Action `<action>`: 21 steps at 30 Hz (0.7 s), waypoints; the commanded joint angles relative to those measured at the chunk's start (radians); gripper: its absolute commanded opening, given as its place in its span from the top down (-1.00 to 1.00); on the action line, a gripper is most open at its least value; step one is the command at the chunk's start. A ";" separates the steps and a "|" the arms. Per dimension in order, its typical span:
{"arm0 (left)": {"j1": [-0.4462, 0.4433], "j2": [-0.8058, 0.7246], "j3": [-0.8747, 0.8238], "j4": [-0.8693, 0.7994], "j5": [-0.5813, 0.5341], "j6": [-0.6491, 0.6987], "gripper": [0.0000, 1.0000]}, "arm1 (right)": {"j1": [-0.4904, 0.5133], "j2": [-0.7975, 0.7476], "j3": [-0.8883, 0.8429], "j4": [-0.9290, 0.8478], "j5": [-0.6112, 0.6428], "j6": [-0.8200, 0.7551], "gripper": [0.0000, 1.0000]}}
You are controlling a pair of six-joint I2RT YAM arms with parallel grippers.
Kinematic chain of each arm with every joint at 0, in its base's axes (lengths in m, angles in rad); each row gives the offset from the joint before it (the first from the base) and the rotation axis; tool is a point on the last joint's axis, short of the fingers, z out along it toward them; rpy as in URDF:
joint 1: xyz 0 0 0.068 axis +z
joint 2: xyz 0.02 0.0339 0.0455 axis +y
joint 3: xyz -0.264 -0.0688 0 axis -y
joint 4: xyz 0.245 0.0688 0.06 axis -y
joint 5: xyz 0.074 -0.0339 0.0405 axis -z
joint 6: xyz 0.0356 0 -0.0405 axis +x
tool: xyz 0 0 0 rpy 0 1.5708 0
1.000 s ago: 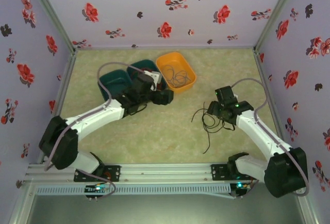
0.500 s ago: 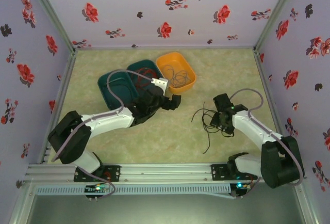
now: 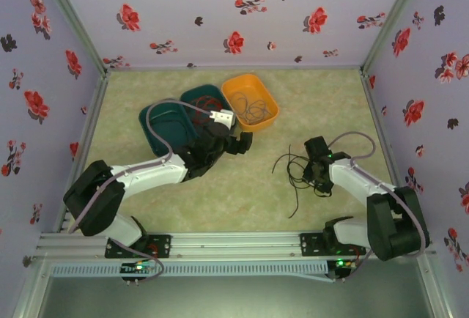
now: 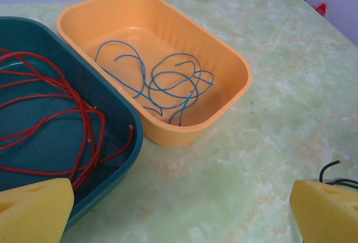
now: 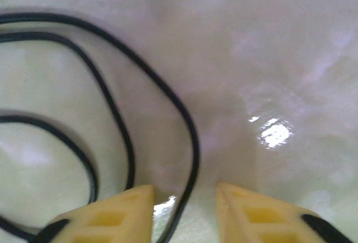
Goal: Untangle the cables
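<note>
Loose black cables lie tangled on the table right of centre. My right gripper is low over them, open, and one black cable runs between its yellow fingertips close to the surface. My left gripper hovers open near the table's middle, its yellow pads wide apart over bare table. A blue cable lies coiled in the orange tray. Red cables lie in the teal tray. A black cable end shows by the left gripper's right pad.
A second teal tray sits left of the one holding red cable, with the orange tray on the right. Flowered walls enclose the table on three sides. Open tabletop lies in front of the trays and at the far right.
The left gripper has barely moved. The right gripper has come down and nearer onto the black cables.
</note>
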 commanded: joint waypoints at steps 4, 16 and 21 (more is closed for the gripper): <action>-0.001 -0.046 -0.012 0.013 -0.046 -0.003 -0.99 | -0.005 -0.004 -0.017 0.068 -0.072 -0.002 0.91; 0.000 -0.109 -0.081 0.085 -0.046 0.023 -0.99 | 0.073 -0.279 0.174 -0.032 -0.111 -0.147 1.00; 0.000 -0.130 -0.094 0.105 -0.039 0.055 -0.99 | 0.146 -0.336 0.270 -0.046 -0.118 -0.227 1.00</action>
